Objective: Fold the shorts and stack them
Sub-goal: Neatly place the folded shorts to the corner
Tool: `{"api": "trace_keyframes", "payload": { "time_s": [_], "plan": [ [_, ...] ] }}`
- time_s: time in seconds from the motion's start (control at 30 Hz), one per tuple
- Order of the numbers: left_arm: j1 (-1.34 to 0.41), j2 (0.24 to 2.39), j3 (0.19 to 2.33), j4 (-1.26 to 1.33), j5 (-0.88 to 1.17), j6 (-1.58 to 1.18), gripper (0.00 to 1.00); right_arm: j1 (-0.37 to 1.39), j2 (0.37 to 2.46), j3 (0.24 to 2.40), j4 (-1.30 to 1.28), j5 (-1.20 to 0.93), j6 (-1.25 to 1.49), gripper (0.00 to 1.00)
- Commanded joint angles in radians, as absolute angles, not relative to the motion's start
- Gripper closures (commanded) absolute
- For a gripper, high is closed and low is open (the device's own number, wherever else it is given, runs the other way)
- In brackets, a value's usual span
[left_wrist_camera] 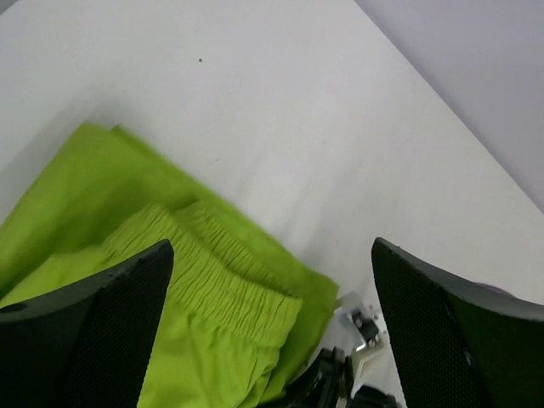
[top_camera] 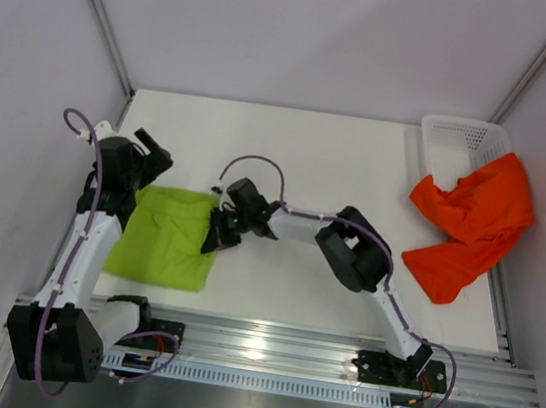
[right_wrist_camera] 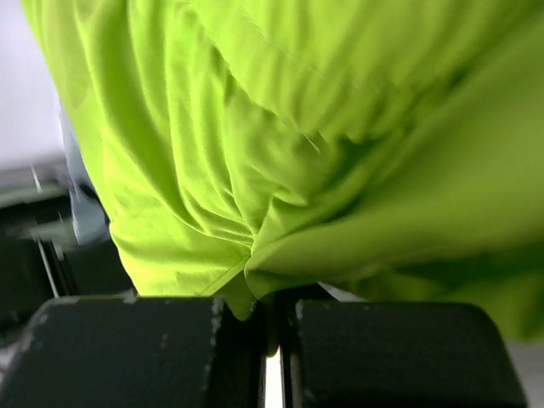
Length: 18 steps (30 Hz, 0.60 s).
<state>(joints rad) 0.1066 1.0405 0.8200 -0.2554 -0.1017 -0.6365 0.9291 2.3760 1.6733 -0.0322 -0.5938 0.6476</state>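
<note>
The lime green shorts [top_camera: 163,235] lie folded flat at the table's front left. My right gripper [top_camera: 219,234] is at their right edge, shut on a pinch of the green cloth [right_wrist_camera: 255,289]. The shorts [right_wrist_camera: 297,127] fill the right wrist view in bunched folds. My left gripper [top_camera: 155,162] hovers open over their far edge, with nothing between its fingers [left_wrist_camera: 93,331]. Below it show the gathered waistband [left_wrist_camera: 212,263] and the right gripper [left_wrist_camera: 357,378]. The orange-red shorts [top_camera: 472,225] hang crumpled over the front of the basket and onto the table at the far right.
A white mesh basket [top_camera: 463,138] stands at the back right corner. White walls close in the table on the left, back and right. A metal rail [top_camera: 265,344] runs along the near edge by the arm bases.
</note>
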Motion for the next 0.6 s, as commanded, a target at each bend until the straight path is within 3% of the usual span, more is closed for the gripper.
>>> {"api": "trace_keyframes", "payload": {
  "time_s": [0.0, 0.27, 0.57],
  "plan": [
    [0.068, 0.999, 0.799, -0.219, -0.133, -0.669, 0.01, 0.939, 2.284, 1.548, -0.11, -0.624, 0.526, 1.0],
    [0.02, 1.005, 0.825, -0.23, -0.147, -0.684, 0.01, 0.974, 2.256, 1.442, -0.023, -0.583, 0.604, 1.0],
    [0.018, 0.989, 0.854, -0.279, -0.14, -0.672, 0.01, 1.037, 2.255, 1.299, 0.451, -0.394, 0.98, 1.0]
  ]
}}
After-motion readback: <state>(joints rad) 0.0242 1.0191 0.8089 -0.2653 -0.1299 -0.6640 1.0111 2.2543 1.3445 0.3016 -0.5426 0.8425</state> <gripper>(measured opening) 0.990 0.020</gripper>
